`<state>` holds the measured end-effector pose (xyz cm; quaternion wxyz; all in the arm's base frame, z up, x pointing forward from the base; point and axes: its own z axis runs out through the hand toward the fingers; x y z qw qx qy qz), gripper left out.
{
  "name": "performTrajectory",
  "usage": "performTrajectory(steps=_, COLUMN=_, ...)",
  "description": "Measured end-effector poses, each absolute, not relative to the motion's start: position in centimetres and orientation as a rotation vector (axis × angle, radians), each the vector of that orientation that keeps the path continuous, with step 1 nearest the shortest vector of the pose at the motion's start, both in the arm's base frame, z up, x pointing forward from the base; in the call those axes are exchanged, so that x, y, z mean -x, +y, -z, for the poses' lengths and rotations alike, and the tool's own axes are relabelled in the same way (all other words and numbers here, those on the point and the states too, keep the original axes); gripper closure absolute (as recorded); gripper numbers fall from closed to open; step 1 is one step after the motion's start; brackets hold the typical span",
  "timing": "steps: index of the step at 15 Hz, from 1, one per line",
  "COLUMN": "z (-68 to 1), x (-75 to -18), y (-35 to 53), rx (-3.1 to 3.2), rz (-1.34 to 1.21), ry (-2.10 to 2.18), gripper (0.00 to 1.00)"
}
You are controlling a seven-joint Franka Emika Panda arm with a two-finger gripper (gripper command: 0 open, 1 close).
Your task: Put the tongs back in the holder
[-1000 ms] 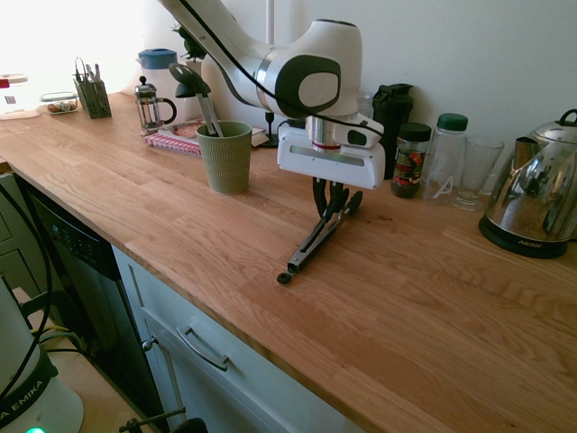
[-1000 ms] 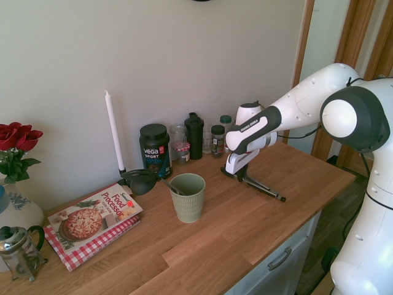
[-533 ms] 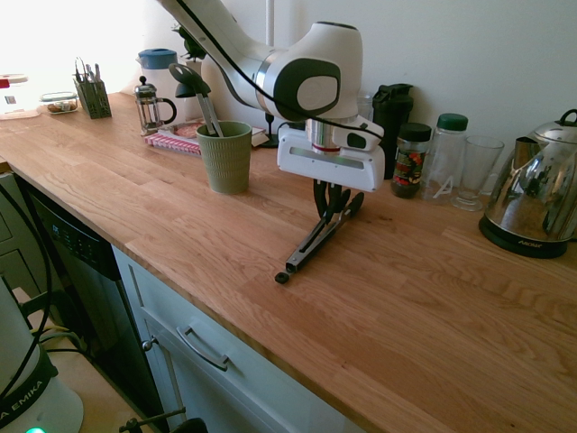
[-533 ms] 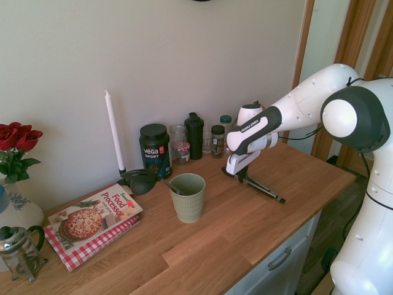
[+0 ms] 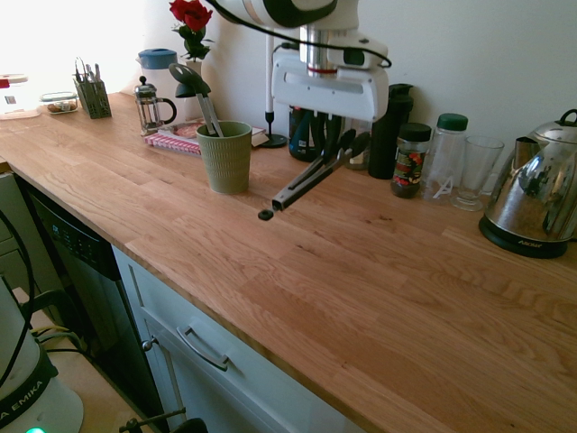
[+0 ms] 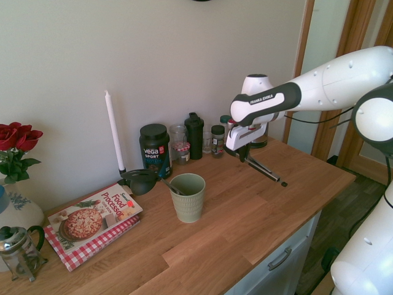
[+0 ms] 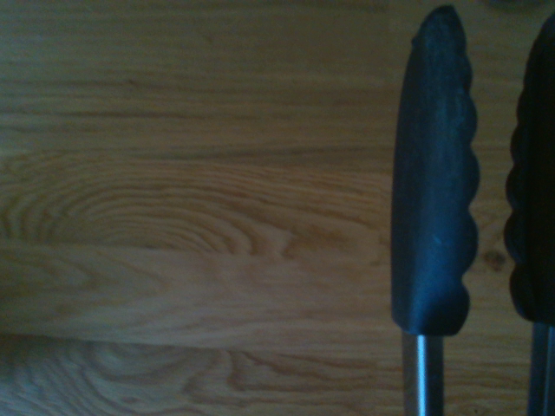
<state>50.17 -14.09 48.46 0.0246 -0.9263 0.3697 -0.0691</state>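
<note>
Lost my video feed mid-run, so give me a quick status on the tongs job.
Gripper shut on the tongs, lifted clear of the counter, hinge end slanting down. Holder upright, a black spoon already in it. Nothing between tongs and holder.

The wooden surface (image 5: 379,298) is carrying the green holder (image 5: 224,155), a cookbook (image 6: 92,221), a French press (image 5: 151,105), a dark utensil caddy (image 5: 92,96), jars and bottles along the wall, a glass (image 5: 477,171) and a kettle (image 5: 534,194).

Bright window glare far left; wrist view dim, perhaps soft.
</note>
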Motion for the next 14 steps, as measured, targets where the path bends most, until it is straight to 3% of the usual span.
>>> performTrajectory(steps=6, z=-59.5, x=-48.8, y=-5.1, rx=2.673, rz=0.449, ry=1.206, gripper=1.0)
performTrajectory(steps=14, z=-63.0, x=-49.7, y=10.5, rx=2.396, rz=1.028, ry=1.282, gripper=1.0)
